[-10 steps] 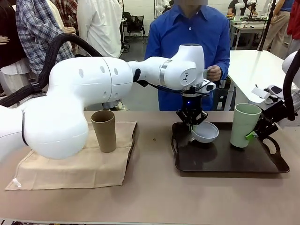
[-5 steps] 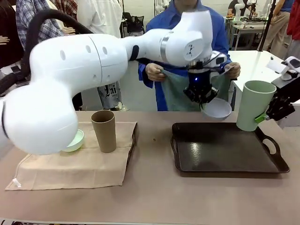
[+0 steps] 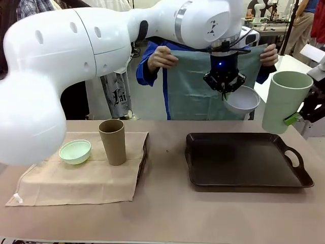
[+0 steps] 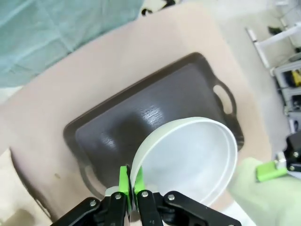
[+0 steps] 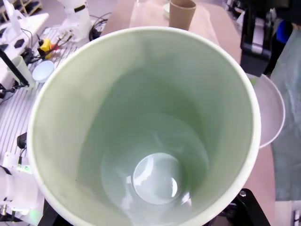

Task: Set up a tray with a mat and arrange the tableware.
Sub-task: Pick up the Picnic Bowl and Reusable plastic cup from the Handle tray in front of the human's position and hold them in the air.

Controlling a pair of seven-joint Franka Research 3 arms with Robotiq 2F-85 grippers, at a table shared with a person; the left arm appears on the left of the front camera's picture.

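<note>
My left gripper (image 3: 224, 86) is shut on the rim of the white bowl (image 3: 242, 99), held high above the dark tray (image 3: 244, 165); in the left wrist view its green pads (image 4: 124, 181) pinch the white bowl (image 4: 188, 162) over the tray (image 4: 141, 122). At the right my right gripper (image 3: 298, 118) holds the pale green tumbler (image 3: 284, 101) up in the air, and the tumbler's inside (image 5: 146, 136) faces the right wrist camera. The brown tumbler (image 3: 112, 142) and the mint green bowl (image 3: 75, 151) rest on a beige cloth (image 3: 81, 175). Behind the tray a person's hands (image 3: 163, 57) hold up a teal mat (image 3: 198, 86).
The beige cloth covers the table's left half. My left arm's big white links (image 3: 76, 61) span the upper left of the front view. Other people stand behind the table, and a white table (image 3: 277, 71) is at the back right.
Both grippers have risen from the tray, lifting the white bowl and the pale green tumbler off it. The person has raised and spread the teal mat. The mint green bowl has come into sight.
</note>
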